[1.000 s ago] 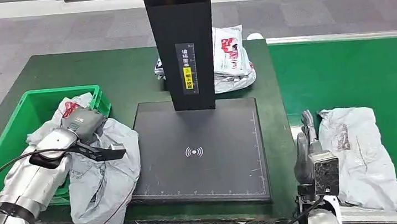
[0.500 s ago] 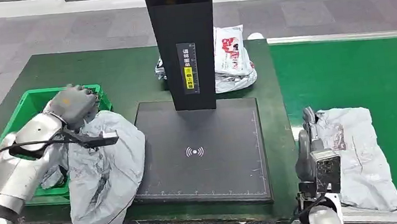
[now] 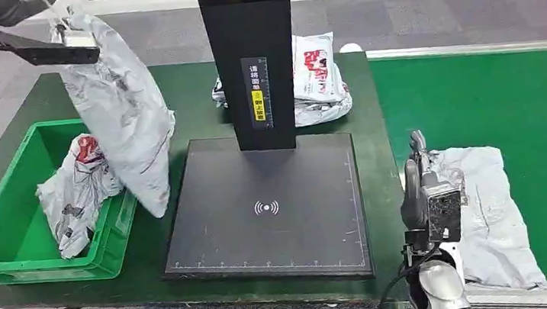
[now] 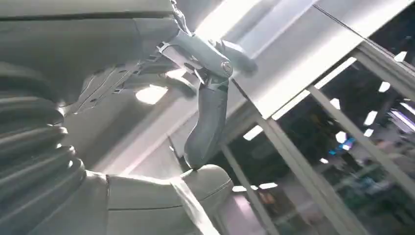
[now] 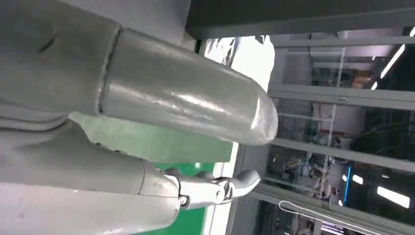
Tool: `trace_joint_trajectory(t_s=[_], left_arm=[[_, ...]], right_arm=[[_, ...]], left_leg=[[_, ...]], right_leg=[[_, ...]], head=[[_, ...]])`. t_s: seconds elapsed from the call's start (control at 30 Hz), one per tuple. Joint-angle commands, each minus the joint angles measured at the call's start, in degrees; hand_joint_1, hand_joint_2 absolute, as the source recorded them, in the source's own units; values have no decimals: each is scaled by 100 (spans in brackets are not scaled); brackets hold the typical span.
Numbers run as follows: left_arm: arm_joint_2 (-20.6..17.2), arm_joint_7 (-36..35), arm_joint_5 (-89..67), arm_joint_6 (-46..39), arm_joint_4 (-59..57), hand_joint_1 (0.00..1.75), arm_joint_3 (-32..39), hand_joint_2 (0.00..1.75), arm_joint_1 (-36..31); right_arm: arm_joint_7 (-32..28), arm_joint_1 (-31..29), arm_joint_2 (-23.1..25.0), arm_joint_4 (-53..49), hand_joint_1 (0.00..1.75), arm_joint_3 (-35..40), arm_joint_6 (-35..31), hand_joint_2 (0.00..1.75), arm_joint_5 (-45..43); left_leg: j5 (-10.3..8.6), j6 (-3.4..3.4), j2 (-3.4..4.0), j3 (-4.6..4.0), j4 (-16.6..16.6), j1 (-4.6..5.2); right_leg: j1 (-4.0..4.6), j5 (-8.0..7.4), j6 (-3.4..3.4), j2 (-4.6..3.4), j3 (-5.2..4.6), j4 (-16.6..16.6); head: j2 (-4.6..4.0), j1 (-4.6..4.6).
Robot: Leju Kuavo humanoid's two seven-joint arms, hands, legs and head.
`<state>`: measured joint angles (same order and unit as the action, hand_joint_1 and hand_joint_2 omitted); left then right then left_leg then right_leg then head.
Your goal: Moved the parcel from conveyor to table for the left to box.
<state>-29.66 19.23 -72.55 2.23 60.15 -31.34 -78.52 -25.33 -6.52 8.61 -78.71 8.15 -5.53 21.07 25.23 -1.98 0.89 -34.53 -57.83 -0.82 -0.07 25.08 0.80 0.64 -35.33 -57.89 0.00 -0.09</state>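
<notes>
Right robot hand [image 3: 415,178] idle w/ fingers apart beside the next bag [image 3: 484,213] on the belt [image 3: 525,97], while left robot hand [image 3: 48,13] grips the parcel [image 3: 120,113] high over the bin [image 3: 2,229], prob. to drop it in.

You've got a crinkly grey plastic parcel [image 3: 121,101], a glossy green plastic crate [image 3: 1,221], a matt black scanner pad [image 3: 268,205], and a smooth green surface on the tabletop [image 3: 181,103] and conveyor [image 3: 494,93]. Arms look like brushed silver metal.
</notes>
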Motion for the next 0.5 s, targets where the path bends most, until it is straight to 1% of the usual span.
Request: trace_joint_trajectory(t_s=[0.03, 0.1, 0.13, 0.17, 0.27, 0.33, 0.4, 0.47, 0.5], left_arm=[[459, -546, -799, -342, -1417, 0, -510, 175, -1152], [504, -749, -1329, -554, -1965, 0, -547, 175, -1377], [437, -789, -1582, -694, -2167, 0, -587, 175, -1442], [391, -762, -1588, -756, -2194, 0, -560, 175, -1433], [367, -791, -1699, -827, -2311, 0, -486, 175, -1433], [271, -666, -1735, -899, -2399, 0, -295, 175, -1391], [118, -623, -1731, -952, -2429, 0, -256, 175, -1329], [7, -649, -1745, -957, -2644, 0, -296, 175, -1281], [-2, -760, -1745, -980, -2796, 0, -417, 175, -1303]], right_arm=[[49, -206, -1, 322, 0, -85, 66, 0, 17], [72, -165, 4, 279, 0, -77, 83, 0, 62], [78, -142, 3, 270, 0, -84, 84, 0, 75], [78, -137, -1, 270, 0, -87, 84, 0, 75], [79, -132, -11, 273, 0, -99, 85, 0, 77], [78, -117, -28, 261, 0, -137, 85, 0, 76], [80, -128, -41, 273, 0, -149, 86, 0, 81], [81, -118, -73, 315, 0, -157, 89, 0, 80], [73, -107, -84, 340, 0, -152, 86, 0, 90]], left_leg=[[3, 11, -29, 14, 0, -3], [2, 7, -26, 4, -6, -4], [2, 10, -28, 10, -5, -6], [0, 5, -17, 3, -5, -3], [3, 9, -5, 19, 3, -2], [3, 9, -5, 24, 7, -1], [4, 10, -4, 28, 9, 0], [2, 5, 5, 19, 7, 3], [3, 12, 7, 45, 23, 4]], right_leg=[[2, 8, -7, 15, 24, 4], [4, 6, -5, 13, 14, -1], [6, 5, -7, 11, 21, 4], [2, 3, -4, 5, 9, -2], [1, 2, -7, -7, 23, 7], [0, 2, -3, -6, 26, 9], [-1, 2, -3, -10, 28, 9], [-4, -1, 0, -18, 16, 3], [-5, -2, -4, -28, 40, 20]], head=[[0, 0], [0, 0], [0, 0], [0, 0], [0, 0], [0, 0], [0, 0], [0, 0], [0, 0]])
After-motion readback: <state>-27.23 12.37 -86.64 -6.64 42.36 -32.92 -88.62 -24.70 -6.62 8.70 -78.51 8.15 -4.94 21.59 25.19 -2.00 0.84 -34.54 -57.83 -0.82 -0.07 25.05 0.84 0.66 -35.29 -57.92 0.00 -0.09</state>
